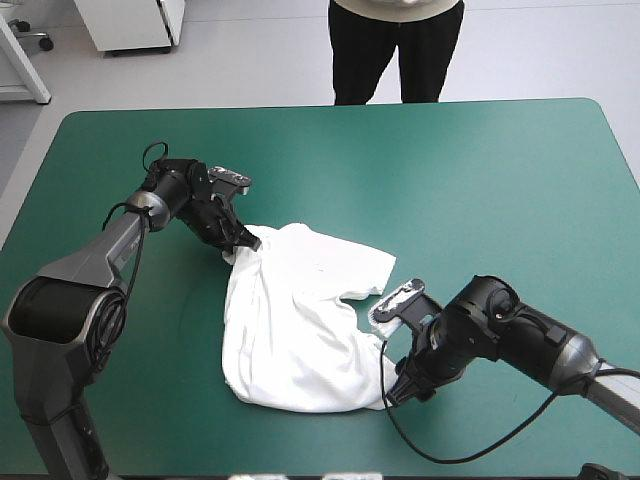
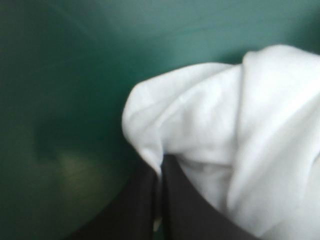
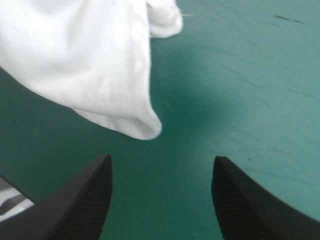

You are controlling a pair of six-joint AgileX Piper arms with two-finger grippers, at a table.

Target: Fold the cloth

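Observation:
The white T-shirt (image 1: 295,315) lies loosely spread and wrinkled in the middle of the teal-green table, one sleeve toward the right. My left gripper (image 1: 240,245) is at its far left corner, shut on the T-shirt; in the left wrist view the black fingers (image 2: 145,200) meet with white cloth (image 2: 225,140) bunched over them. My right gripper (image 1: 398,385) stands open at the near right corner. In the right wrist view a rounded corner of the T-shirt (image 3: 100,70) lies just ahead of the gripper (image 3: 162,165), not between its fingers.
Bare teal-green cover (image 1: 480,180) surrounds the shirt on all sides, widest at the far and right parts of the table. The table's near edge runs close under the right arm.

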